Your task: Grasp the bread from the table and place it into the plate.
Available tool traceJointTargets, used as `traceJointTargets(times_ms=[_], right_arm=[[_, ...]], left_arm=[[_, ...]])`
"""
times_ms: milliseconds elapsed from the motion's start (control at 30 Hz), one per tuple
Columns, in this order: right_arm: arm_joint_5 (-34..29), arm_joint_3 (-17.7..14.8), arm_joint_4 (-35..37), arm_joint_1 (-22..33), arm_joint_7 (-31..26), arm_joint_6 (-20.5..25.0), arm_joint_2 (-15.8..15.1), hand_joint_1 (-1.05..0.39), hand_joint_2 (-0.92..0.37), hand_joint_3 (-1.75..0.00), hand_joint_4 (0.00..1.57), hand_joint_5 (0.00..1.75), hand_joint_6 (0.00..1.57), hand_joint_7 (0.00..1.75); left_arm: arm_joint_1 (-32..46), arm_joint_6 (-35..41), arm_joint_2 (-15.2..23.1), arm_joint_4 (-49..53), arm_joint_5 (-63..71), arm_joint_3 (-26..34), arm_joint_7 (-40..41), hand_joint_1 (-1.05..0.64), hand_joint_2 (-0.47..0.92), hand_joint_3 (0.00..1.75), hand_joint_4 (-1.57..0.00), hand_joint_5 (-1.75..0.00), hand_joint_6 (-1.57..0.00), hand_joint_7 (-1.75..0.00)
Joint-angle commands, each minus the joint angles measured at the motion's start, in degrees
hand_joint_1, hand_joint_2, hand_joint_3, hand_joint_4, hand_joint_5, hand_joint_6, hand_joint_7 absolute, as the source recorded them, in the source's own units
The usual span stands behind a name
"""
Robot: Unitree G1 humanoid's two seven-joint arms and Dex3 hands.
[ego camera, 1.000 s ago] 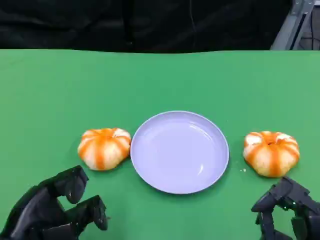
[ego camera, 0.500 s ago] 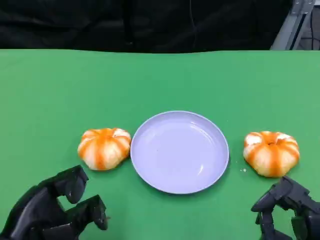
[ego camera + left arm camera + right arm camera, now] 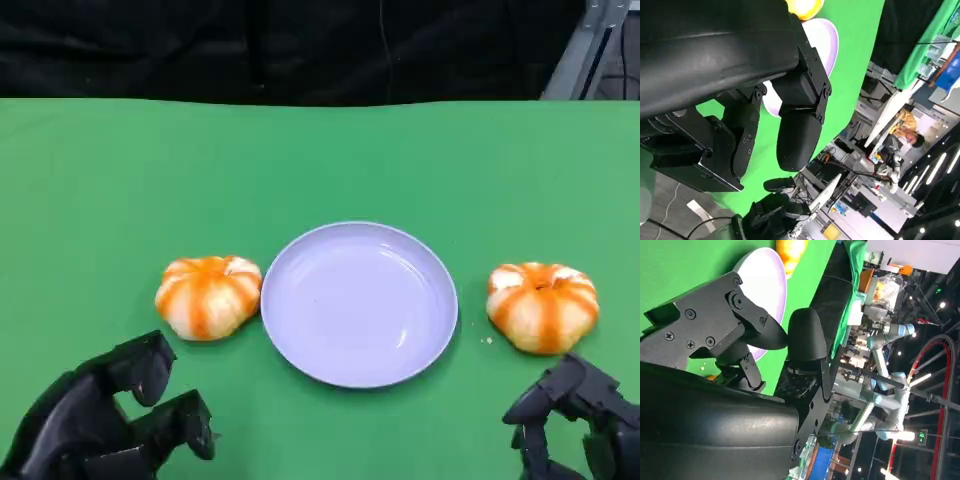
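Green cloth covers the bench [image 3: 320, 160]. A pale purple plate [image 3: 300, 345] sits in the middle of it, and nothing lies in it yet.

Two breads sit on the bench. Both are round, with orange and white stripes. The left bread [image 3: 207, 296] lies just beside the plate's left rim. It may be touching the rim, but I cannot tell for sure. The right bread [image 3: 542, 306] lies near the plate's other side, with a strip of green between them.

The left hand [image 3: 110, 415] hangs low at the near edge of the bench, close to the left bread but not touching it. Its fingers are apart and hold nothing. The right hand [image 3: 575, 420] sits just in front of the right bread. Its fingers are spread too, and they hold nothing.

Almost nothing has changed in the last second. The breads and the plate lie where they were. The left hand has not moved. The right hand has only shifted a tiny bit, if at all. So I think the job has not really started. Both breads wait on the bench, and a hand must reach forward and close around one before it can go onto the plate.
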Motion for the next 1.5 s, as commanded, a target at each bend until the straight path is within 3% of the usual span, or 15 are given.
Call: traceJointTargets(times_ms=[33, 100, 133, 167, 200, 233, 267, 300, 400, 633, 733, 1100, 1300, 1500], right_arm=[[0.53, -0.42, 0.20, -0.32, -0.22, -0.78, -0.56, -0.12, -0.52, -1.23, 0.84, 1.75, 0.73, 1.53], [0.38, -0.38, -0.48, 0.03, -0.08, 0.07, -0.67, -0.12, -0.53, -1.23, 0.84, 1.75, 0.73, 1.53], [0.29, -0.34, -0.91, 0.26, 0.02, 0.61, -0.75, -0.12, -0.53, -1.23, 0.84, 1.75, 0.72, 1.53], [0.58, -0.30, -0.80, 0.20, 0.11, 0.41, -0.73, -0.12, -0.53, -1.23, 0.84, 1.75, 0.72, 1.53], [0.54, -0.37, -0.51, 0.02, 0.09, 0.01, -0.83, -0.11, -0.53, -1.23, 0.84, 1.75, 0.72, 1.53], [0.53, -0.44, -0.21, -0.14, 0.06, -0.39, -0.89, -0.10, -0.54, -1.23, 0.84, 1.75, 0.72, 1.54], [0.46, -0.58, 0.20, -0.36, -0.11, -0.78, -0.88, -0.10, -0.54, -1.23, 0.85, 1.75, 0.72, 1.54], [0.43, -0.67, 0.27, -0.39, -0.18, -0.73, -0.86, -0.11, -0.54, -1.23, 0.85, 1.75, 0.72, 1.54], [0.49, -0.68, -0.93, 0.31, -0.25, 0.92, -0.55, -0.12, -0.53, -1.23, 0.85, 1.75, 0.73, 1.54], [0.95, -0.64, -1.01, 0.10, 0.23, 1.21, -0.89, -0.13, -0.55, -1.17, 0.84, 1.75, 0.73, 1.52], [1.13, -0.47, -0.84, -0.03, 0.41, 1.02, -0.88, -0.12, -0.55, -1.17, 0.84, 1.75, 0.73, 1.51], [1.07, -0.54, 0.19, -0.61, 0.35, -0.12, -0.64, -0.11, -0.55, -1.17, 0.85, 1.75, 0.74, 1.51], [1.52, -0.43, -0.34, -0.41, 1.26, 0.62, -1.09, -0.11, -0.55, -1.20, 0.84, 1.75, 0.73, 1.51], [1.51, -0.48, 0.75, -0.97, 1.10, -0.78, -0.82, -0.13, -0.53, -1.21, 0.85, 1.75, 0.73, 1.52]], left_arm=[[1.67, -8.79, -1.79, -1.19, 6.52, -0.85, 1.14, 0.21, 0.62, 1.52, -0.82, -1.75, -0.69, -1.75], [2.25, -13.14, -2.78, -1.29, 9.97, -1.56, 1.74, 0.18, 0.61, 1.46, -0.68, -1.75, -0.58, -1.72], [2.52, -15.45, -3.27, -1.25, 11.80, -1.92, 2.03, 0.13, 0.58, 1.36, -0.53, -1.75, -0.48, -1.66], [2.82, -21.56, -2.80, -1.12, 18.23, -3.33, 3.05, 0.10, 0.57, 1.30, -0.44, -1.75, -0.43, -1.64], [3.03, -27.03, -1.98, -1.13, 24.83, -4.71, 4.45, 0.00, 0.55, 1.14, -0.29, -1.57, -0.34, -1.43], [3.16, -30.74, -1.44, -0.96, 29.32, -5.65, 5.39, -0.14, 0.62, 0.84, -0.23, -1.31, -0.34, -1.09], [3.10, -34.29, -0.14, -1.55, 35.45, -6.73, 7.02, -0.18, 0.66, 0.69, -0.22, -1.19, -0.37, -0.93], [2.79, -36.81, 1.26, -2.23, 41.02, -7.57, 8.55, -0.32, 0.80, 0.43, -0.19, -1.00, -0.39, -0.69], [1.35, -39.95, 4.12, -4.86, 54.32, -9.43, 12.38, -0.55, 0.91, 0.20, -0.12, -0.78, -0.43, -0.38], [-4.96, -41.56, 6.57, -3.72, 76.27, -13.02, 21.65, -0.76, 0.89, 0.01, -0.07, -0.72, -0.55, -0.16], [-10.00, -41.52, 8.51, 0.57, 87.80, -15.55, 26.85, -0.85, 0.83, 0.00, -0.13, -0.60, -0.58, -0.06], [-22.14, -37.14, 8.73, 18.54, 97.06, -22.87, 30.37, -0.89, 0.84, 0.00, -0.14, -0.26, -0.46, 0.00], [-25.90, -34.14, 8.64, 24.04, 97.54, -25.94, 30.94, -0.92, 0.85, 0.00, -0.15, -0.19, -0.44, 0.00], [-32.90, -30.68, 7.04, 36.71, 97.21, -30.06, 30.74, -0.97, 0.87, 0.01, -0.15, -0.13, -0.39, 0.00]])
